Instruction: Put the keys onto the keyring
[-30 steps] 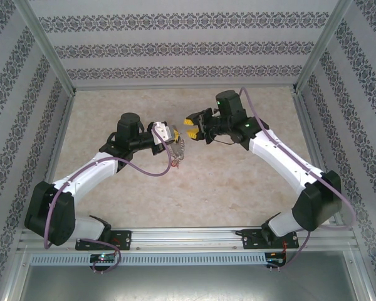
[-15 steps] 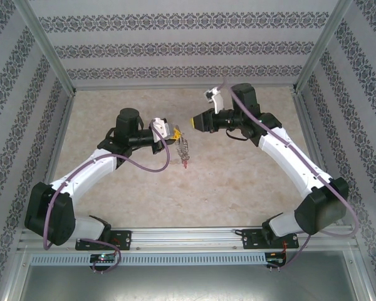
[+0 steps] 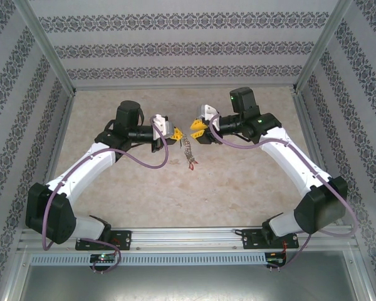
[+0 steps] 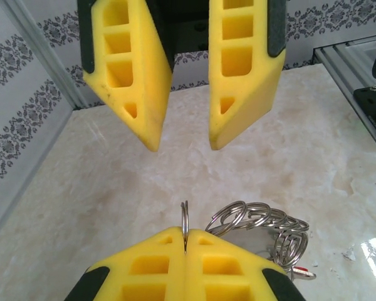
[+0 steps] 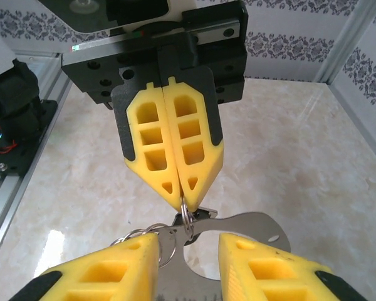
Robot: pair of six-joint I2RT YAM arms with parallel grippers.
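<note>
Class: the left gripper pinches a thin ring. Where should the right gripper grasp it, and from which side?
Grip the ring by its bare arc beyond the tips of the left gripper. Come head-on from the opposite side, where the open right gripper faces it: the ring stands edge-on to that gap, so the jaws would likely close on its flat faces.

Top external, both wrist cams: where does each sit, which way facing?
Top external: above and behind, looking down at the table; left arm, right arm show.
Left wrist: on left gripper, facing the open right gripper; own shut fingers at bottom.
Right wrist: on right gripper, facing the left one; own fingers at bottom.
Both wrists share the keyring.
</note>
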